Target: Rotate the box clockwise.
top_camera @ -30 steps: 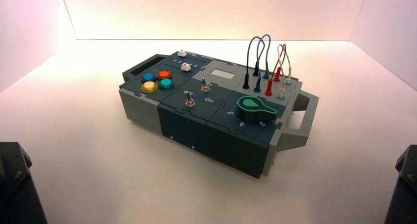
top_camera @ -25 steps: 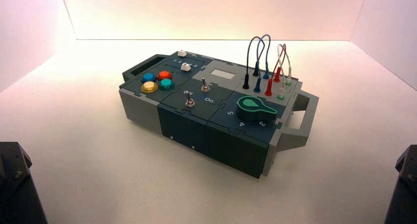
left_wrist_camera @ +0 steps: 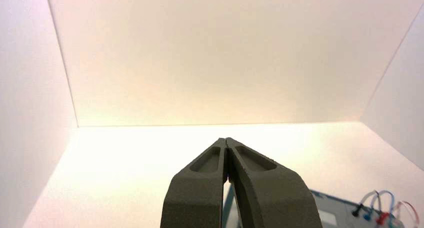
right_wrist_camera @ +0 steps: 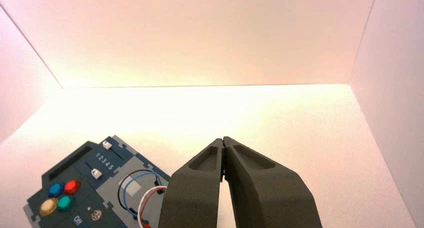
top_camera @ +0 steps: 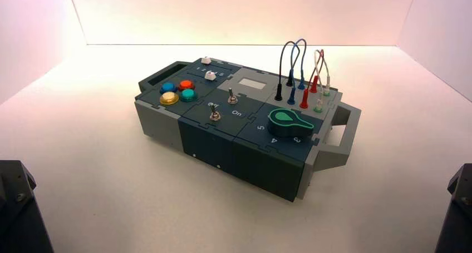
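Evidently nothing touches the box point(top_camera: 245, 130) yet: the left gripper point(left_wrist_camera: 226, 142) and right gripper point(right_wrist_camera: 223, 141) are each shut, parked near. Judged best: push opposite grey end handles point(top_camera: 339, 136) together, steadily, clear of the wires point(top_camera: 295, 58).

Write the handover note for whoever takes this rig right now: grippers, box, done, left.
Left gripper: shut, empty, parked at the near left corner, clear of the box.
Right gripper: shut, empty, parked at the near right corner, also clear of the box.
Box: on the white table, standing skewed, its buttons end toward the far left and its green knob end toward the near right. Grey handles at both ends are free.
Done: nothing visible; neither gripper touches the box.
Left: bring the arms in, push or grip the ends, and rotate the box clockwise.
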